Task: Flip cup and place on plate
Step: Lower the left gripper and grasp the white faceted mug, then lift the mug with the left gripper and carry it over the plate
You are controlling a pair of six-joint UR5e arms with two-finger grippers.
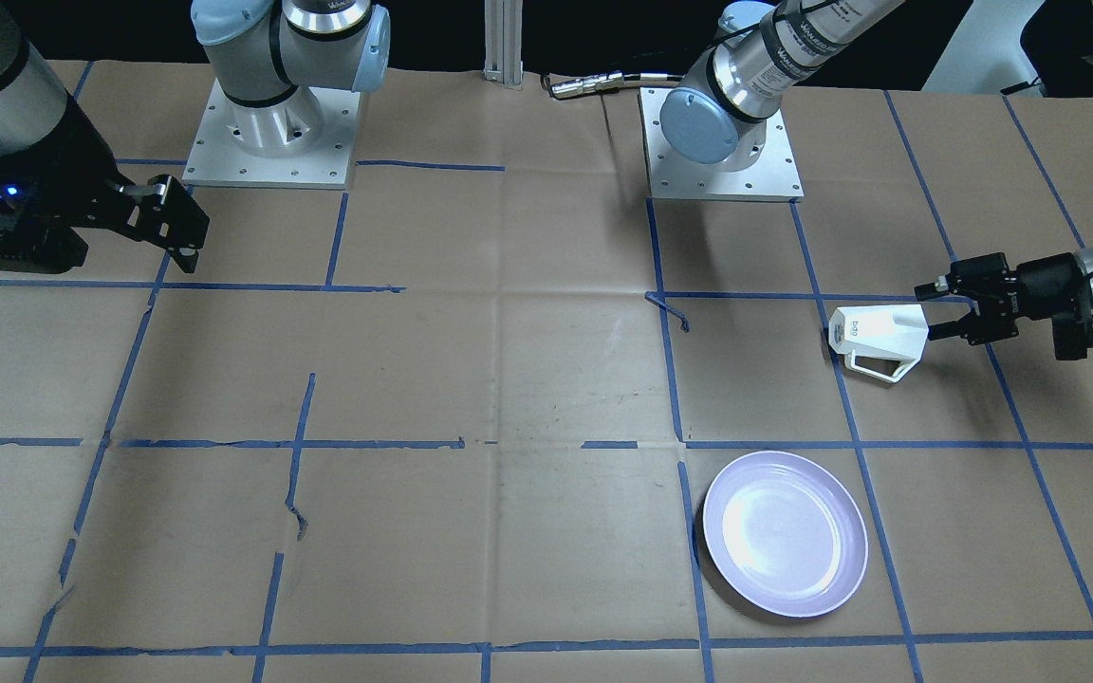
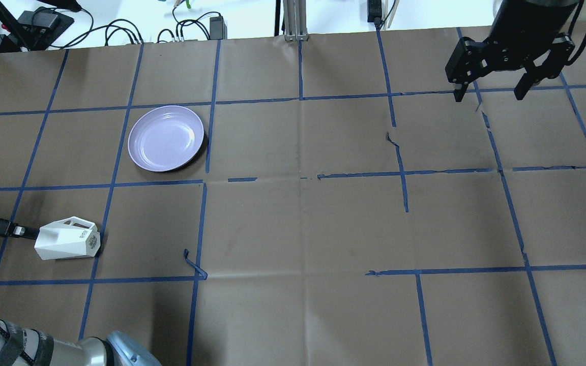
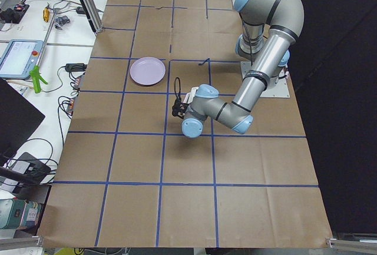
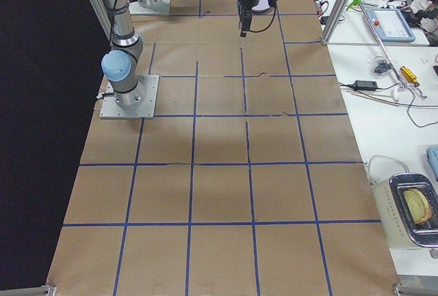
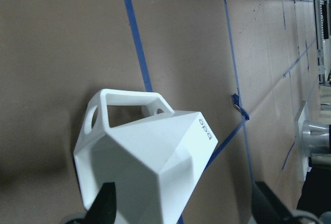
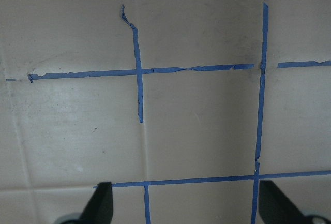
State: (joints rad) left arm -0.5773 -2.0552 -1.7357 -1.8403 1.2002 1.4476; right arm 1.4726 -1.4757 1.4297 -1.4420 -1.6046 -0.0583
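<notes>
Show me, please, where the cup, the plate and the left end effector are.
cup [image 1: 877, 332], exterior front-facing view, on its white faceted side wall.
plate [image 1: 784, 533], exterior front-facing view, on the bare middle of its dish.
left end effector [image 1: 930, 313], exterior front-facing view, midway between its two fingertips.

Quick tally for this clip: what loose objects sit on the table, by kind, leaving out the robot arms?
cup: 1
plate: 1
Total: 2
</notes>
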